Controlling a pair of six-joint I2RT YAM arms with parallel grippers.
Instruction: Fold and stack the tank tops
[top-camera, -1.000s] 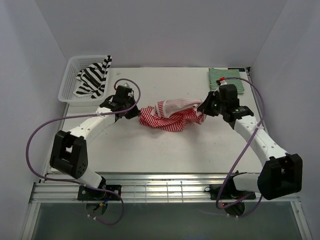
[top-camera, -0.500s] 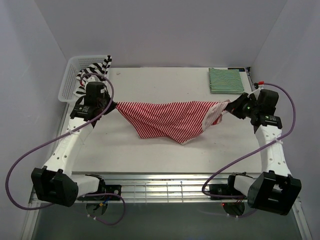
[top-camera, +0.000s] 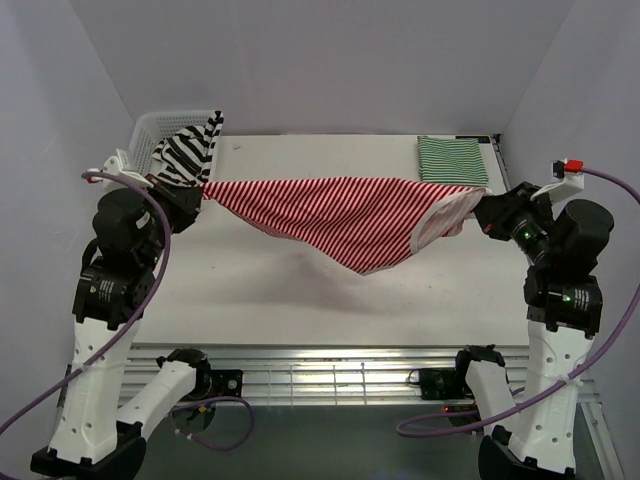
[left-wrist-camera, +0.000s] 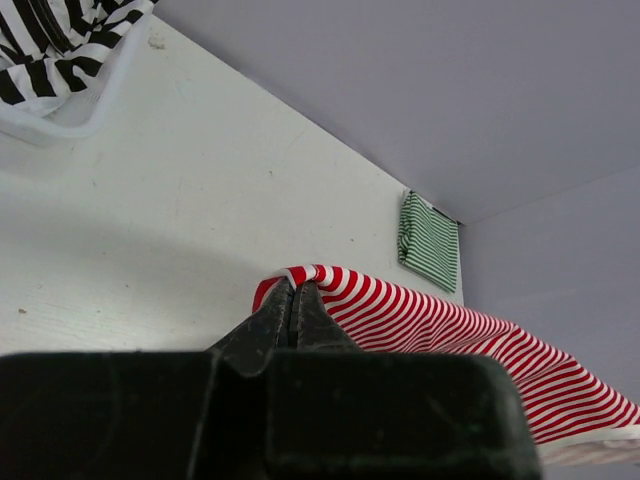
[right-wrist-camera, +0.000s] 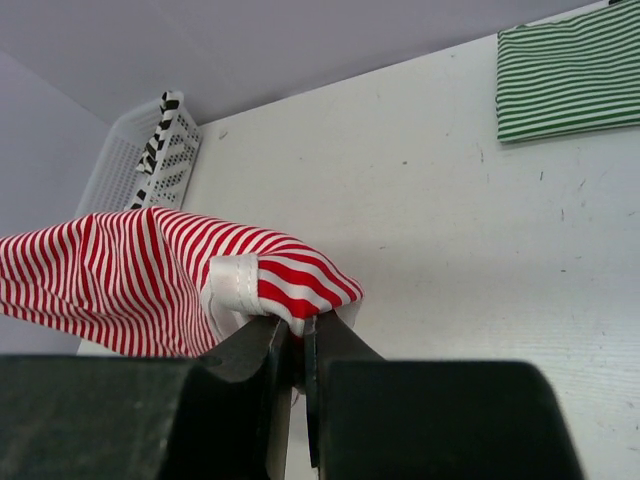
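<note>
Hanging in the air between the two arms, above the counter (top-camera: 300, 310): one red-and-white tank top (top-camera: 340, 215), thin-striped, spread wide, its middle sagging in a loose belly that appears clear of the surface. Left pincer (top-camera: 196, 193): jaws together, clamped on the cloth's left corner. Right pincer (top-camera: 484, 212): jaws together, clamped on the right corner just beside a white bound hem, as the right wrist view shows. Handling, by judgement: light, soft, wholly limp; no stiffness to keep a shape, so it droops wherever unsupported and creases freely. The thin knit probably stretches under pull and could creep out of a narrow pinch. Best holds: bound hems and corners, two well apart, so the panel hangs flat for laying down. Also listed: one green-and-white tank top (top-camera: 452, 160), folded flat at the counter's far right corner, the likely base for the stack; one black-and-white tank top (top-camera: 188, 155), unfolded, draped over the rim of a white basket (top-camera: 140, 150) at far left.
</note>
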